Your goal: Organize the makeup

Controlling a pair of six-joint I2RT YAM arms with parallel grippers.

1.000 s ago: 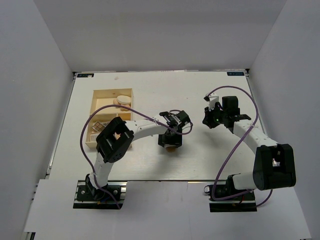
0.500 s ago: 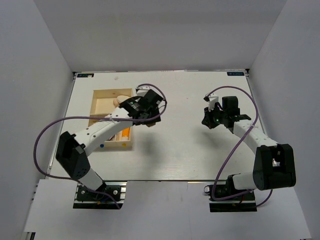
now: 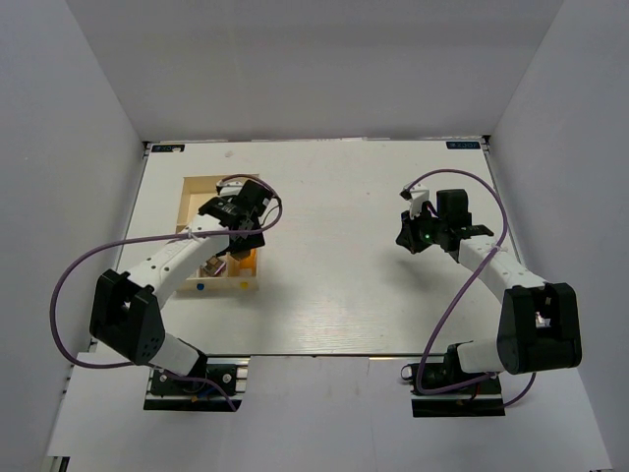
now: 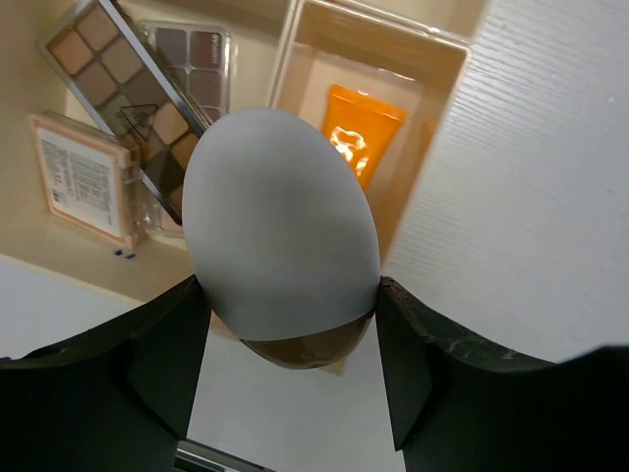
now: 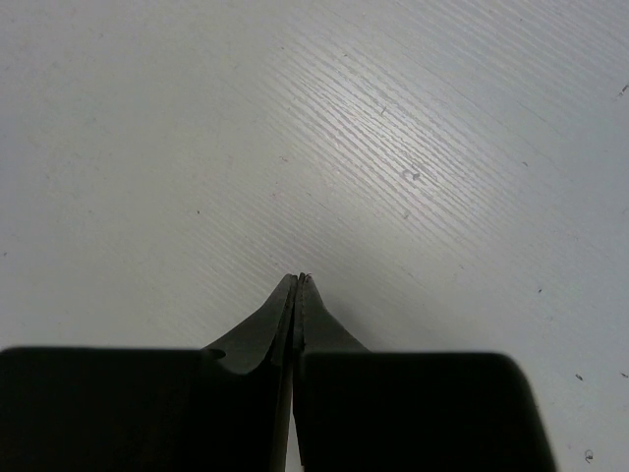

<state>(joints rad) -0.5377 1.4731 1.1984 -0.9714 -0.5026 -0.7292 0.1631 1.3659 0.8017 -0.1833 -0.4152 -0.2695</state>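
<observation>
Overhead, the left arm reaches across the pale wooden divided tray (image 3: 197, 189), and the left gripper (image 4: 290, 334) hangs above it with an egg-shaped sponge (image 4: 280, 216) clamped between its black fingers (image 4: 162, 364). The fingers are spread about as wide as the sponge and press on both of its sides. In the wrist view the sponge looks pale grey, rounded end toward the camera, with a darker brown patch at its base between the fingers. Beneath it, an orange tube (image 4: 364, 133) lies in a narrow tray compartment next to the wall that borders the white table (image 3: 334, 275). In the neighbouring compartment, a slim eyeshadow palette of tan shades (image 4: 118, 69) lies diagonally, overlapping a second palette of darker shades (image 4: 192, 69). A square compact (image 4: 79, 177) with a printed label facing up lies beside and partly under the tan one. Whether the sponge hangs over the tube's compartment or the palettes' cannot be told, since it covers the divider between them. Well apart, on the right half of the table, the right gripper (image 5: 298, 285) hovers over bare tabletop with its fingers pressed tip to tip and nothing between them.
</observation>
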